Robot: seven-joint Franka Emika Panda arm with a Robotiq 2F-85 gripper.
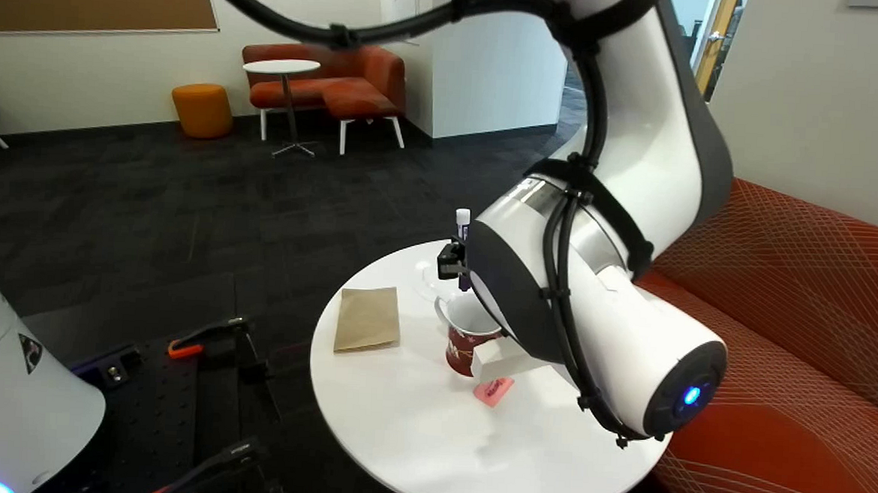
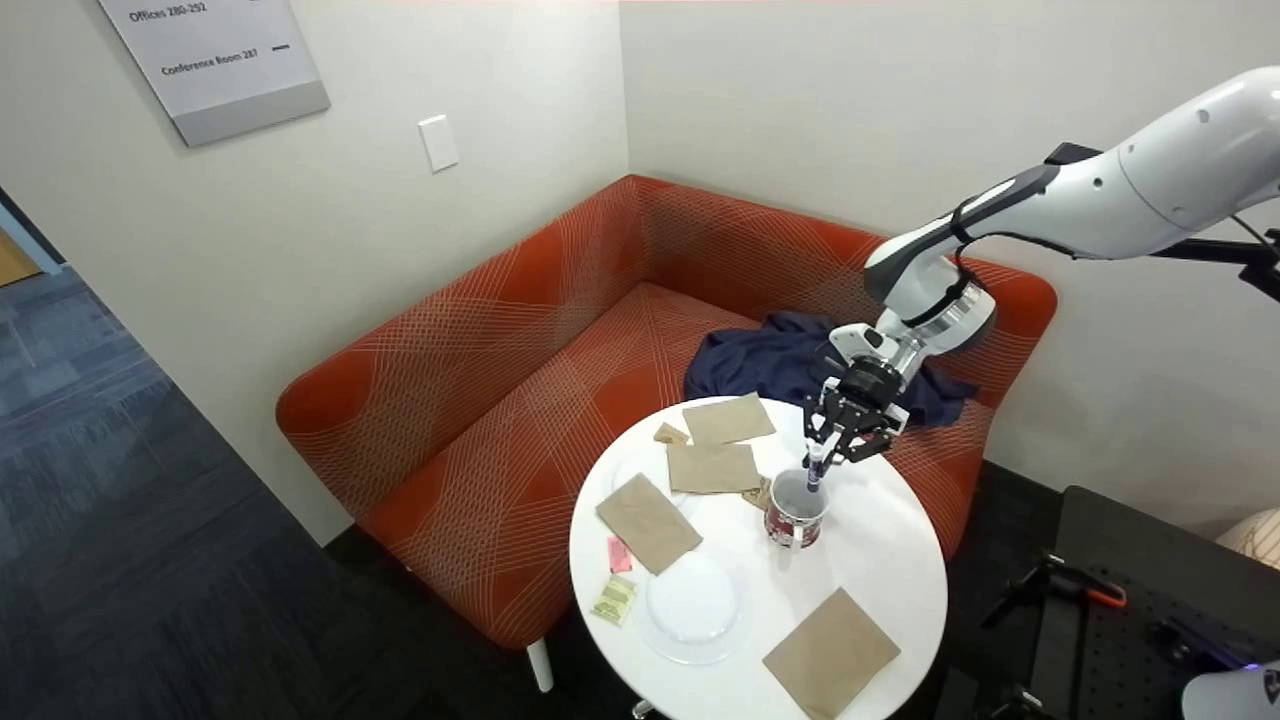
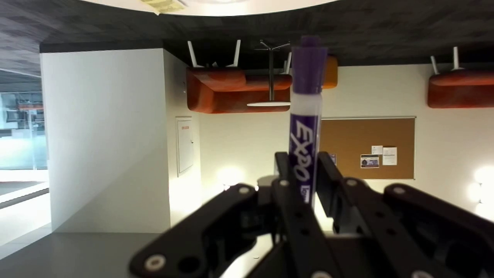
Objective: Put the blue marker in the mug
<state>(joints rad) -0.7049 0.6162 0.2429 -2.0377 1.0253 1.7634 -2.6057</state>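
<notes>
The pincer (image 3: 303, 166) pinches the purple marker (image 3: 305, 123) between its two fingers, which press on opposite sides of the lettered barrel. The barrel, purple with the white word EXPO, gives way to a pale whitish section and then to a purple cap. The wrist view stands upside down, with the floor across its upper part; the cap points toward the top edge, where a strip of the desk (image 3: 281, 5) shows. In an exterior view the marker is held nearly upright, white end uppermost. The mug (image 2: 797, 518), dark red with a pale rim and interior, stands upright on the round white desk, its handle visible in both exterior views. The lower end of the marker appears over the mouth of the mug; from these angles it cannot be told whether the cap dips below the rim.

Several tan squares (image 2: 832, 655) lie flat on the desk, and a smaller tan piece (image 2: 756, 496) lies just beside the mug. A clear plate (image 2: 692, 600) rests near a yellow-green packet (image 2: 613, 600), with a pink packet (image 2: 620, 555) just beside one of the squares. Beyond the desk, in an exterior view, stands a red sofa (image 2: 540, 470), on whose seat a dark blue cloth (image 2: 745, 365) lies bunched behind the white arm (image 2: 1080, 210).
</notes>
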